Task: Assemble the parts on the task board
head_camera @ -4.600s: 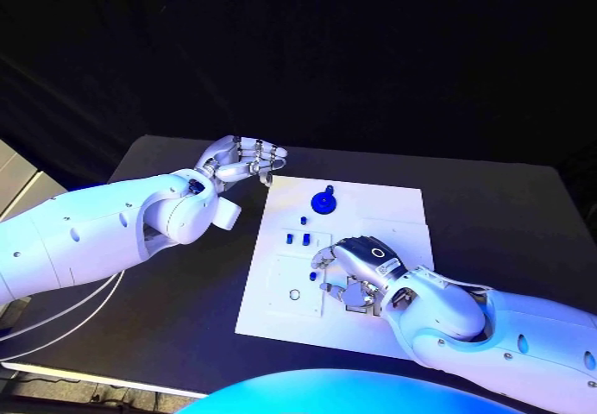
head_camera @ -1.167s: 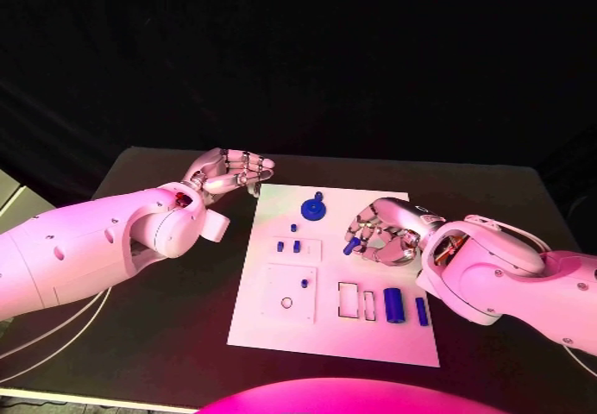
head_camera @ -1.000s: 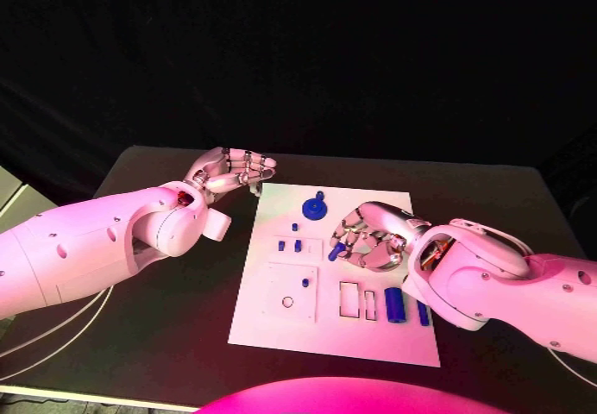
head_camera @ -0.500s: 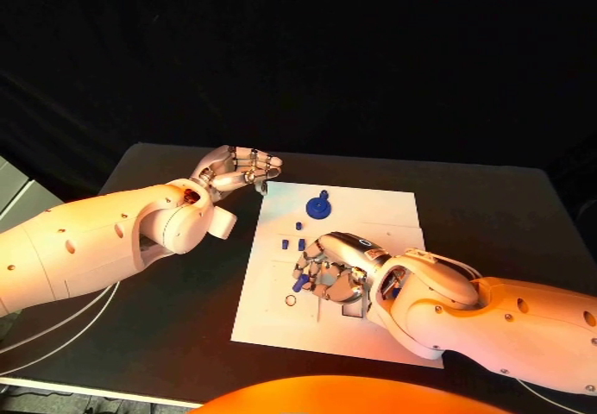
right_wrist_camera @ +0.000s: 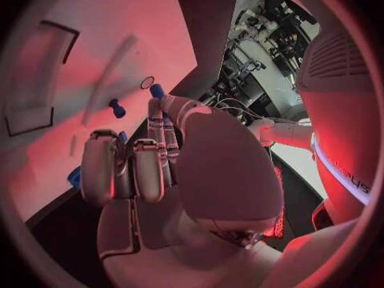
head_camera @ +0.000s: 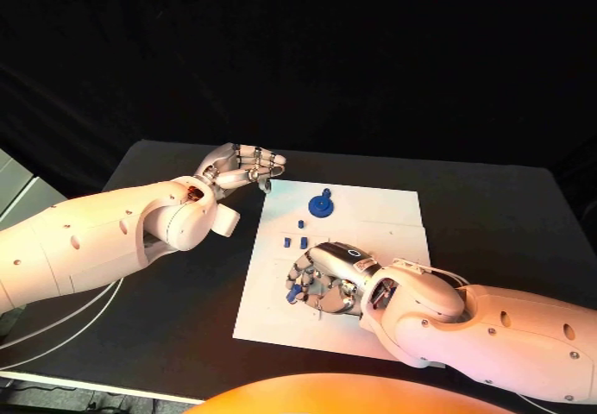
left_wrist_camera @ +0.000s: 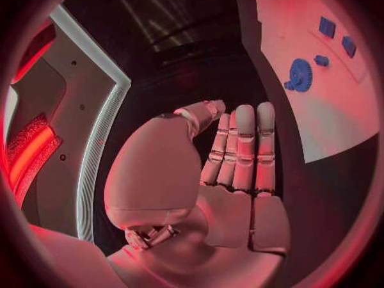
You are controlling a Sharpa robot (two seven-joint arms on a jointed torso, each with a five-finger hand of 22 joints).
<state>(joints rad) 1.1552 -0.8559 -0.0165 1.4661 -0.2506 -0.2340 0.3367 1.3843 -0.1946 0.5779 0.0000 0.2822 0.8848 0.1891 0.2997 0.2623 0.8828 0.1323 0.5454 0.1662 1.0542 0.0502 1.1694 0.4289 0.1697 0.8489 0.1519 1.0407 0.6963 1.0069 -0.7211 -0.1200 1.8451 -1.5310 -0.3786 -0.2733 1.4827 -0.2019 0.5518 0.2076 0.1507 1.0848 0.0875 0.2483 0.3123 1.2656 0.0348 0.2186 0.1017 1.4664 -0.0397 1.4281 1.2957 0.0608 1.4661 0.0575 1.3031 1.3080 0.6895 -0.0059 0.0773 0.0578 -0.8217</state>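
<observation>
Head view: right hand (head_camera: 326,280) pinches a small blue cylindrical peg (head_camera: 293,294) over the white task board (head_camera: 373,216), beside its round hole. Insertion pending; blue gear (head_camera: 321,205) seated. Left hand (head_camera: 244,164) curled, empty.

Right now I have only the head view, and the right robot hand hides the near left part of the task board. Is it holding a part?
Observer: Yes. In the right wrist view the right robot hand pinches a blue peg at its fingertips, close beside a round hole in the task board.
Operator: And the left robot hand's palm? I only see its back.
Observer: The left wrist view shows the left robot hand with a bare palm and straight fingers, holding nothing.
</observation>
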